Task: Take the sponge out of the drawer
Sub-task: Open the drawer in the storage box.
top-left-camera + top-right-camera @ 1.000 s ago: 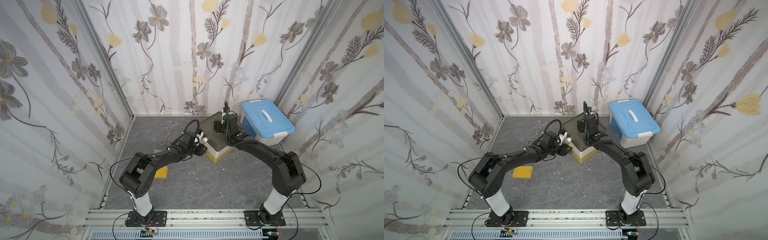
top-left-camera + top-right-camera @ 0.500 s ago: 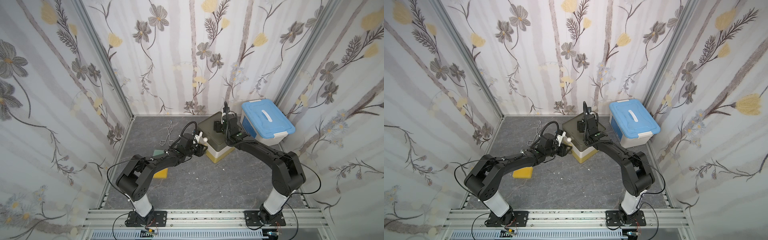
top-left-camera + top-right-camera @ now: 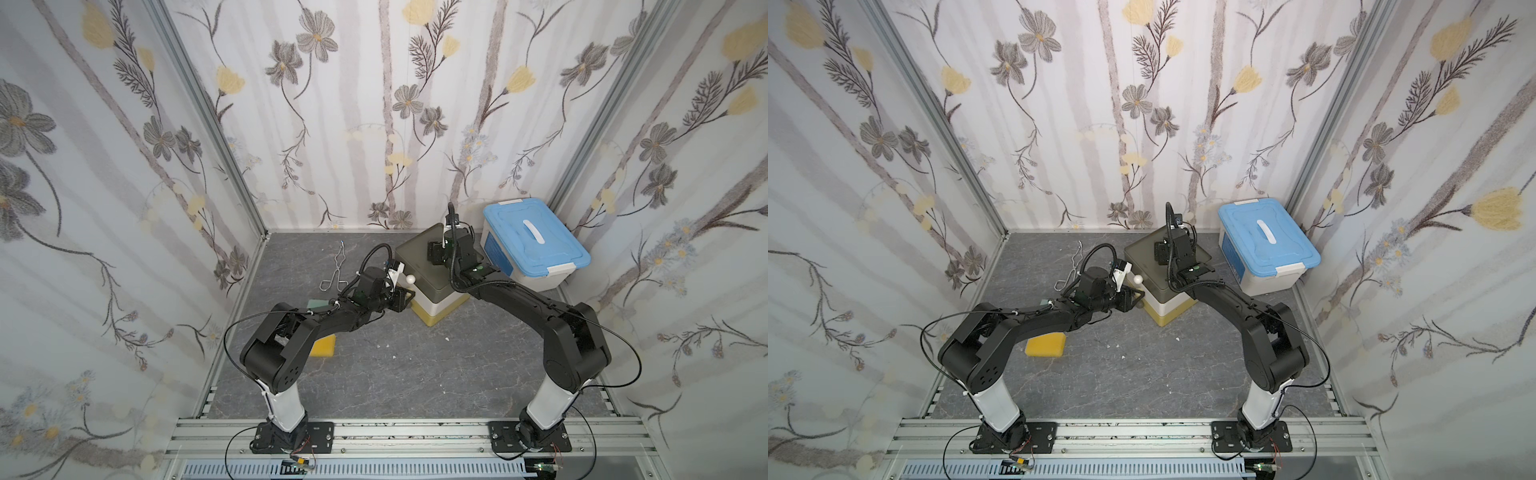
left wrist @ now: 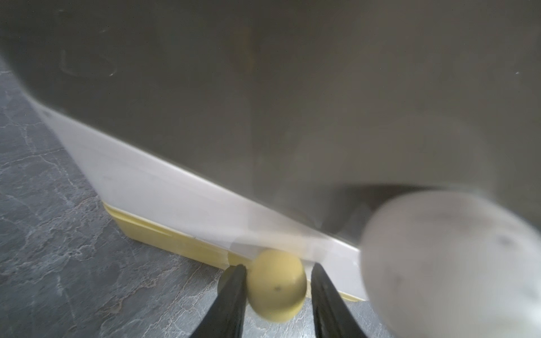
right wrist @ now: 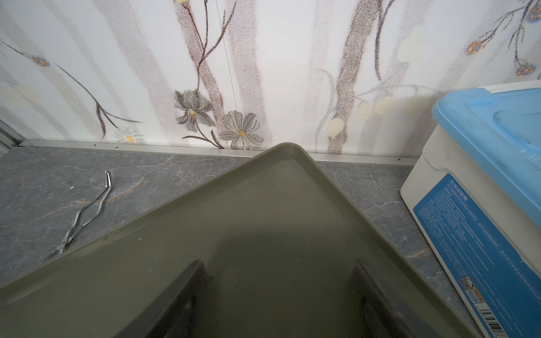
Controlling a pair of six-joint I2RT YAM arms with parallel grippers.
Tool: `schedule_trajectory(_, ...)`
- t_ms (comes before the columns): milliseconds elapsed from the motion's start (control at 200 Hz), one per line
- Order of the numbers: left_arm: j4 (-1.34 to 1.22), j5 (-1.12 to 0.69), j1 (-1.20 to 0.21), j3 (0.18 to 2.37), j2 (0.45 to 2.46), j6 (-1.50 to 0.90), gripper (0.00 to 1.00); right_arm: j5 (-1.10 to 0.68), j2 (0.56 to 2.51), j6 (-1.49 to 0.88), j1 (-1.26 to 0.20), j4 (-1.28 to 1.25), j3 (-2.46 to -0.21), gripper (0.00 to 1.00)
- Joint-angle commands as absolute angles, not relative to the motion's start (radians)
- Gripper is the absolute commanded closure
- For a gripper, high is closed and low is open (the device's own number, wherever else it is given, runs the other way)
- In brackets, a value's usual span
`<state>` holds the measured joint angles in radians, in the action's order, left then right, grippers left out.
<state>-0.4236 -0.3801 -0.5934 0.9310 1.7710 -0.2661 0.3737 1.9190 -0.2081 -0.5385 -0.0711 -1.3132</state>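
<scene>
The small drawer unit (image 3: 432, 266) has an olive top, a white drawer with a white knob (image 3: 410, 279) and a yellow bottom drawer (image 3: 434, 318); both drawers look pushed in. My left gripper (image 3: 409, 297) sits low at the unit's front. In the left wrist view its fingers (image 4: 234, 292) are part open on either side of the yellow knob (image 4: 276, 289). My right gripper (image 3: 434, 251) rests open on the olive top (image 5: 263, 210). A yellow sponge (image 3: 1046, 346) lies on the table beside my left arm, outside the drawers.
A white box with a blue lid (image 3: 536, 245) stands right of the drawer unit. Metal tongs (image 3: 334, 270) lie at the back left, with a green pad (image 3: 316, 305) near my left forearm. Flowered walls close in three sides.
My left wrist drew back slightly from the drawer unit and came in again to the yellow knob. The right arm and the sponge have not moved.
</scene>
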Motion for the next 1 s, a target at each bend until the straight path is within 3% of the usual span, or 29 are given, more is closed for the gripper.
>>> schedule_trajectory(0, -0.485, -0.407, -0.591, 0.932, 1.769, -0.269, 0.63, 0.282, 1.948, -0.262, -0.541, 0.209, -1.301, 0.21)
schedule_trajectory(440, -0.389, -0.350, -0.591, 0.882, 1.675, -0.243, 0.82, 0.318, 1.992, -0.288, -0.544, 0.230, -1.324, 0.21)
schedule_trajectory(994, -0.257, -0.208, -0.615, 0.637, 1.346, -0.296, 0.83, 0.340, 2.002, -0.298, -0.556, 0.231, -1.324, 0.21)
